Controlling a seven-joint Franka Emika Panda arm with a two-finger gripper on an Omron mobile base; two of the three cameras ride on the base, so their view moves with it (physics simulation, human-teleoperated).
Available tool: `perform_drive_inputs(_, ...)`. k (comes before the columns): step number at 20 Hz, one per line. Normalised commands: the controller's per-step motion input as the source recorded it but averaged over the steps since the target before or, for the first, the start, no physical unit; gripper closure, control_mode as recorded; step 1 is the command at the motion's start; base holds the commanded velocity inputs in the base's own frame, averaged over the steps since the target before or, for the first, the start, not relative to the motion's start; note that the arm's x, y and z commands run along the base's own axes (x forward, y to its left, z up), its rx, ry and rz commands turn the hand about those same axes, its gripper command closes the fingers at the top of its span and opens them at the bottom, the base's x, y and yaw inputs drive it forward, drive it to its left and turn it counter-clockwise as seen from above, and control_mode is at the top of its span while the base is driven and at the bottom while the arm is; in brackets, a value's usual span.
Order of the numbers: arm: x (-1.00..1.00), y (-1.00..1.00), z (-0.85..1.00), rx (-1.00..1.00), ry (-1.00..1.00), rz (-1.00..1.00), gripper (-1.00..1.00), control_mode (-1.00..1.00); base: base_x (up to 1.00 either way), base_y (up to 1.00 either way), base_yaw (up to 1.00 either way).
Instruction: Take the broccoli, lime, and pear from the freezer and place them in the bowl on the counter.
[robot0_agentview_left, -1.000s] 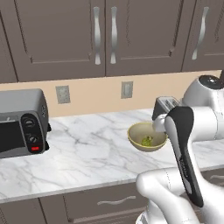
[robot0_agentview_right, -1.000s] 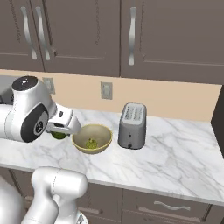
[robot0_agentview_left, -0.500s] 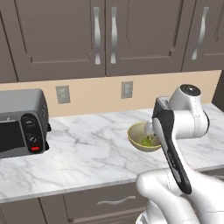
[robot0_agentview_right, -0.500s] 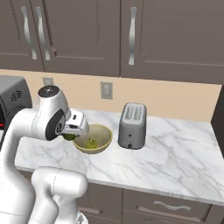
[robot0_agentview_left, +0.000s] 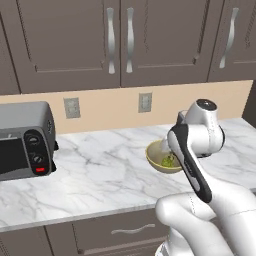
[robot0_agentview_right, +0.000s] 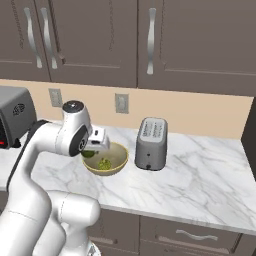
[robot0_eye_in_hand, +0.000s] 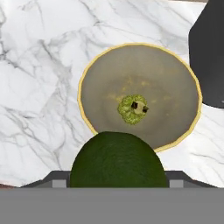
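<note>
gripper (robot0_eye_in_hand: 117, 177) jaws closed on the lime (robot0_eye_in_hand: 118, 161), a dark green round fruit held just above the near rim of the bowl (robot0_eye_in_hand: 89, 127); broccoli (robot0_eye_in_hand: 133, 109) lying at the bowl's centre; bowl on the counter (robot0_eye_in_hand: 39, 78); silver toaster (robot0_agentview_right: 151, 144) just beside it.

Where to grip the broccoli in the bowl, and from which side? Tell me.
Grip the broccoli across its bumpy crown, coming straight down from above. It lies small and low at the centre of the bowl, whose raised wall blocks a sideways approach. The gripper already holds a dark green fruit.
</note>
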Motion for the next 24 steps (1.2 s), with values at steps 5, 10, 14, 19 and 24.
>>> perform_drive_inputs(5, 0.40, 0.02, -0.49, 0.00, 0.05, 0.00, 1.00, -1.00, 0.00, 0.00, 0.00)
perform_drive_inputs(10, 0.15, 0.15, -0.22, 0.00, 0.06, 0.00, 1.00, -1.00, 0.00, 0.00, 0.00)
perform_drive_inputs(14, 0.15, 0.14, -0.26, 0.00, 0.01, 0.00, 1.00, -1.00, 0.00, 0.00, 0.00)
perform_drive_inputs(19, 0.27, 0.00, -0.34, 0.00, 0.00, 0.00, 1.00, -1.00, 0.00, 0.00, 0.00)
perform_drive_inputs(24, 0.27, 0.00, -0.24, 0.00, 0.01, 0.00, 1.00, -1.00, 0.00, 0.00, 0.00)
